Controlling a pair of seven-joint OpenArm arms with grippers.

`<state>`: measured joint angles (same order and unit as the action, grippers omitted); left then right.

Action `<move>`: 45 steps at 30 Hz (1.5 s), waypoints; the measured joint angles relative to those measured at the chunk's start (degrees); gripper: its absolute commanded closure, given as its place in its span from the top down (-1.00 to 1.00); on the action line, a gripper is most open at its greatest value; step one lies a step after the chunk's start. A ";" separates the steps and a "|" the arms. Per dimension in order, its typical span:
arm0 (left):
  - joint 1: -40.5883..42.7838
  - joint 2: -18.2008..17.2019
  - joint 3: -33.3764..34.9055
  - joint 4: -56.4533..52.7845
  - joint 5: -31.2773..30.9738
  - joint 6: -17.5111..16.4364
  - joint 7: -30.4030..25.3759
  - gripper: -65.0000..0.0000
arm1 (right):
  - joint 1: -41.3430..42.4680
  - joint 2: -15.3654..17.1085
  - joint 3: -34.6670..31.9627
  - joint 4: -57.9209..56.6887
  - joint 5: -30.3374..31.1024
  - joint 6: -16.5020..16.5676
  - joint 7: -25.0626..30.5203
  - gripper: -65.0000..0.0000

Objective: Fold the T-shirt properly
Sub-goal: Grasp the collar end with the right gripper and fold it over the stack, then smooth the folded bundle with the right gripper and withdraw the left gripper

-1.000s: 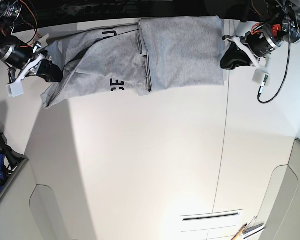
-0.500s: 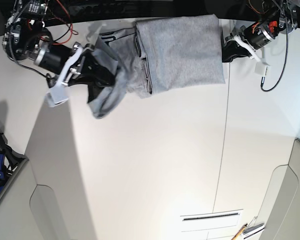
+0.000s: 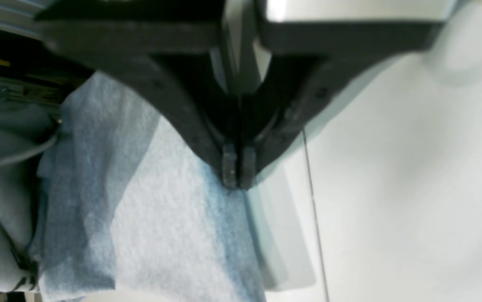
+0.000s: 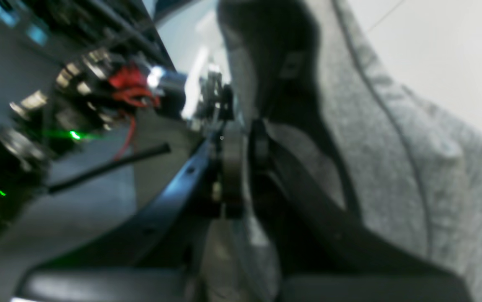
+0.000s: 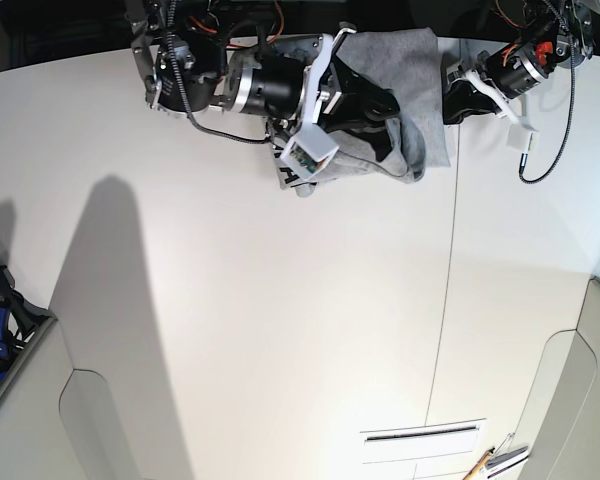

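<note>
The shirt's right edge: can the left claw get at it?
Probably yes. The left claw is shut right at the edge of the shirt, and nothing lies between them; whether it pinches the cloth yet is unclear.

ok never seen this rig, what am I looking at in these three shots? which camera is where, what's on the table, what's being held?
It is a two-armed robot folding a grey T-shirt on a white table. The base view looks down on the whole table; the other two cameras ride on the wrists, just behind the jaws. In the base view the right gripper is the arm reaching in from the left, and the left gripper sits at the shirt's right edge. The right wrist view is blurred, but its jaws are shut with grey shirt fabric draped over them. The left wrist view shows jaws shut, tips down at the cloth; whether fabric is pinched there is unclear.
</note>
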<state>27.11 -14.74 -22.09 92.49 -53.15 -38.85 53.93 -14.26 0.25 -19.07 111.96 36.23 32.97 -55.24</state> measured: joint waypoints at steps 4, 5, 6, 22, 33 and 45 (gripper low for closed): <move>0.00 0.00 0.00 0.00 0.00 0.00 0.00 -1.00 | 0.98 0.04 -3.78 -0.50 -6.14 -0.85 4.09 -1.00; 0.00 0.00 0.00 0.00 0.00 0.00 0.00 -1.00 | 1.33 0.04 -4.42 -0.50 -6.97 -0.83 4.24 -1.00; 0.00 -0.02 0.00 0.00 0.02 0.00 0.04 -1.00 | 1.68 0.04 -4.96 -0.50 -7.76 -0.85 4.22 -1.00; 0.02 -0.02 0.00 0.00 -0.26 0.00 0.07 -1.00 | 3.02 -1.18 -7.98 -0.59 -3.04 -1.46 5.99 -0.07; 0.02 -0.04 -2.75 1.09 -5.14 -0.85 6.10 -0.96 | 5.95 -1.84 -9.62 -0.59 -12.48 -1.44 3.04 -0.07; 4.31 -0.17 -10.54 10.34 -28.65 -0.66 21.92 -0.44 | 7.08 2.82 15.54 -0.59 -4.68 -2.03 -6.14 -0.15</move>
<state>31.42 -14.92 -32.62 102.83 -81.80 -39.51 75.85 -7.18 3.07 -3.53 111.37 31.55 30.94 -61.39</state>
